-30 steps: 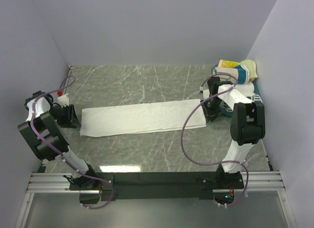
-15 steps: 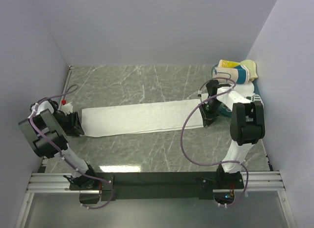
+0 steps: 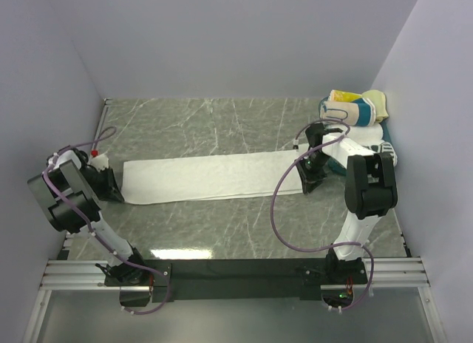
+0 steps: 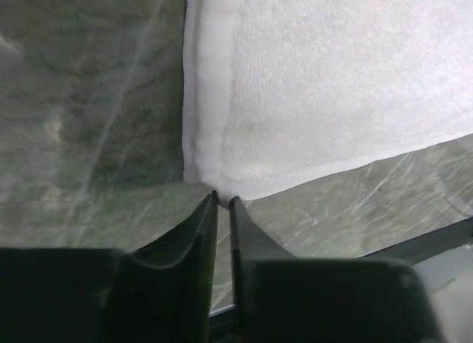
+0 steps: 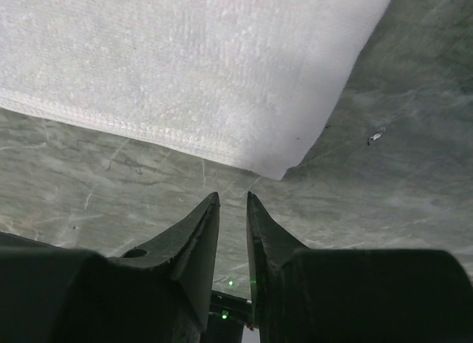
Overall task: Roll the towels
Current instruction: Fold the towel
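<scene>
A large white towel lies flat as a long strip across the marble table. My left gripper is low at its left end. In the left wrist view the left gripper has its jaws nearly together, with the tips pinching the near corner hem of the white towel. My right gripper is at the towel's right near corner. In the right wrist view the right gripper is narrowly open and empty. The white towel lies just beyond its tips.
A rolled yellow-teal-white striped towel and another rolled towel sit at the back right corner, behind the right arm. Walls enclose the table on the left, back and right. The black base rail runs along the near edge.
My left gripper slid toward the towel's left near corner and closed on its hem. My right gripper shifted slightly toward the right near corner, and its jaws narrowed.
</scene>
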Controlling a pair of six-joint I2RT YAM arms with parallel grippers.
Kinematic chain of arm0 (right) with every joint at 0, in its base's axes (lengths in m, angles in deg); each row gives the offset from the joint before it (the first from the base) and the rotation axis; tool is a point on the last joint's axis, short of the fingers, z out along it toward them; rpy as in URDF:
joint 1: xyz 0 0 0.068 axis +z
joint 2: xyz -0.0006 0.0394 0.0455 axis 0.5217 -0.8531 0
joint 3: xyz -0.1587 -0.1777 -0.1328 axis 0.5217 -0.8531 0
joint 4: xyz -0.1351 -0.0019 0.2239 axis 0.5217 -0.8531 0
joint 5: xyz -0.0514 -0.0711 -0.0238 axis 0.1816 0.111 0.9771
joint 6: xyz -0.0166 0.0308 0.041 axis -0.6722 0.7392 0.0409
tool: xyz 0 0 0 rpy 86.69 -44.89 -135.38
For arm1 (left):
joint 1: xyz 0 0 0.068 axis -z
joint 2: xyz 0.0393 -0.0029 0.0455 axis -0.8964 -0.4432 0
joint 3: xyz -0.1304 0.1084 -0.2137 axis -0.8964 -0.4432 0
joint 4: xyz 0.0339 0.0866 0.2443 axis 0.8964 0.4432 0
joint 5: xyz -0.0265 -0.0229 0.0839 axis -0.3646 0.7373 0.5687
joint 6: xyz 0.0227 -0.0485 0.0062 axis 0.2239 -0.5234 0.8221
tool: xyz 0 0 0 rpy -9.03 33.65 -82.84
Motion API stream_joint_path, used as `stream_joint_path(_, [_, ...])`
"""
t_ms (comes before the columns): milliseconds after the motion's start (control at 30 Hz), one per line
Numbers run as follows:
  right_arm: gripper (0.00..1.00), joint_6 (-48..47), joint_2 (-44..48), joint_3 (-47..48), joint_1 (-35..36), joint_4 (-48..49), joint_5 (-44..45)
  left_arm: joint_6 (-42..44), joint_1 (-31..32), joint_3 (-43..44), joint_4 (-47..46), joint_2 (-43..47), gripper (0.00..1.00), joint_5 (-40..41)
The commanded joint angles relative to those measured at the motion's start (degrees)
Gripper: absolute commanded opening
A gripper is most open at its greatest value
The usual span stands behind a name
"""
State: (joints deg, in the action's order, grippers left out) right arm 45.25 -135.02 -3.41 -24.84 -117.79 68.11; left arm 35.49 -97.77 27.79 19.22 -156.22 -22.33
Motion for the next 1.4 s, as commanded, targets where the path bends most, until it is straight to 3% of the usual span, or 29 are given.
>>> stream_joint_path(0, [0.28,-0.60,1.19,0.25,0.42,-0.03,-0.35,1.01,-0.10,4.80,-0.63,1.63,0.19,-1.63])
stream_joint_path(33, [0.28,-0.78,1.37,0.34,0.42,-0.12,-0.61,1.10,-0.10,5.68,-0.54,1.54,0.31,-2.15])
stream_joint_path(100, [0.27,-1.04,2.07,0.34,0.33,-0.56,-1.40,1.19,-0.10,8.22,-0.80,1.45,0.42,-4.44])
stream_joint_path(133, [0.26,-1.13,2.33,0.16,0.42,-0.65,-1.58,1.02,-0.10,9.02,-1.50,1.36,0.52,-5.23])
stream_joint_path(200, [0.24,-1.22,2.77,-0.54,0.51,-0.73,-1.58,0.06,0.16,12.00,-2.55,-0.03,0.56,-7.50])
stream_joint_path(500, [0.17,-0.43,0.14,-2.04,0.68,1.46,0.35,-4.43,2.70,21.33,-6.77,-10.06,0.54,-10.33])
stream_joint_path(1067, [0.15,0.89,-3.46,-0.37,2.26,2.87,1.67,-6.45,5.70,19.58,-11.52,-13.76,0.49,-6.82])
stream_joint_path(1367, [0.15,1.07,-4.61,-0.28,2.53,3.31,3.07,-6.72,6.05,19.92,-11.09,-14.81,0.34,-9.46])
